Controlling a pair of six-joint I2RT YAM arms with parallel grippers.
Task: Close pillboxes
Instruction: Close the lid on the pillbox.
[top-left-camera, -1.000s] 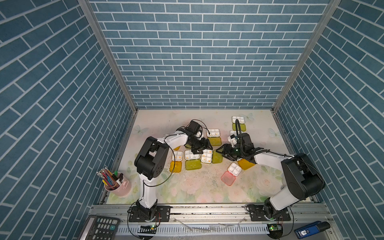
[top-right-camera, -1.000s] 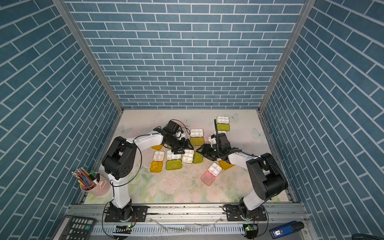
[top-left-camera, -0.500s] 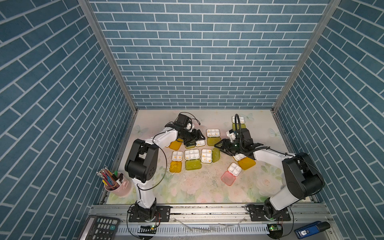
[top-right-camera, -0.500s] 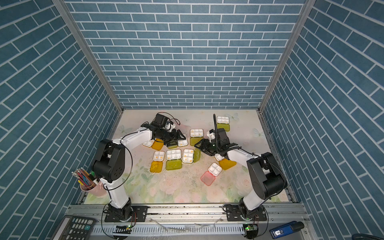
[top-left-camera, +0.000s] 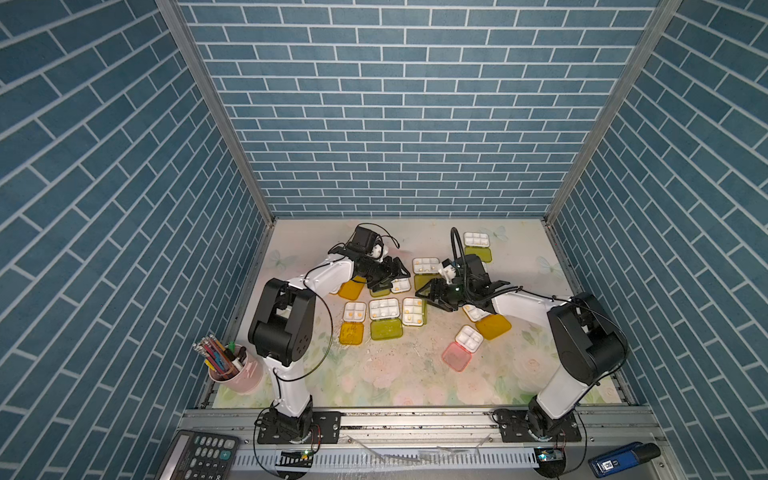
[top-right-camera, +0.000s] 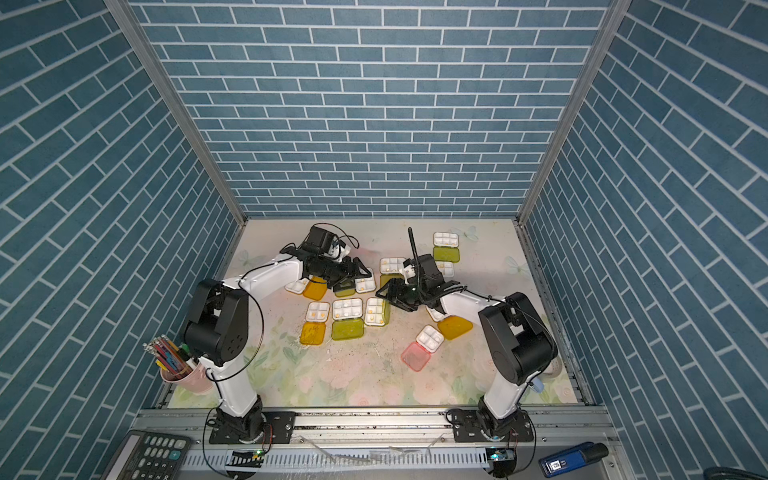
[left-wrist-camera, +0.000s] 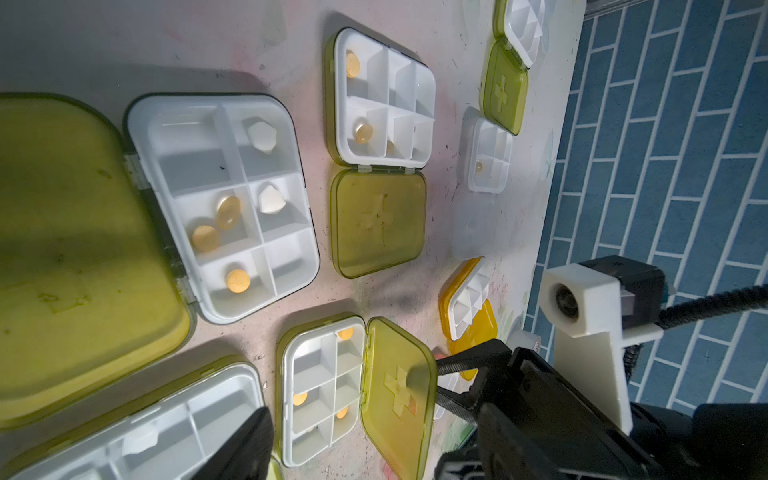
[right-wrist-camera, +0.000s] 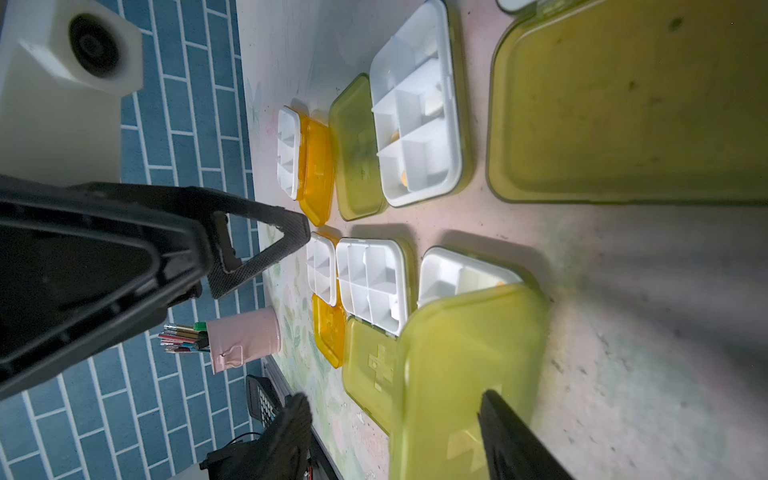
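Several pillboxes lie open on the floral table. One six-compartment pillbox (top-left-camera: 412, 311) (left-wrist-camera: 320, 390) has its lime lid (left-wrist-camera: 399, 390) (right-wrist-camera: 465, 374) tilted halfway up. My right gripper (top-left-camera: 424, 295) (top-right-camera: 384, 296) (left-wrist-camera: 440, 380) (right-wrist-camera: 392, 397) is open. It is behind that lid, and one fingertip touches the lid's outer face. My left gripper (top-left-camera: 400, 276) (top-right-camera: 360, 274) (left-wrist-camera: 357, 436) (right-wrist-camera: 303, 230) is open and empty, low over another open pillbox (top-left-camera: 401, 284) just beyond.
Open pillboxes lie all around: lime (top-left-camera: 384, 318), orange (top-left-camera: 353, 322), pink (top-left-camera: 461, 349), orange (top-left-camera: 492, 326) and far ones (top-left-camera: 424, 266) (top-left-camera: 477, 245). A pink pencil cup (top-left-camera: 237, 370) stands at front left. A calculator (top-left-camera: 203, 457) lies off the table's front.
My right gripper has moved left to the middle pillbox, whose lime lid went from lying flat to half raised. My left arm drew back from it toward the far left.
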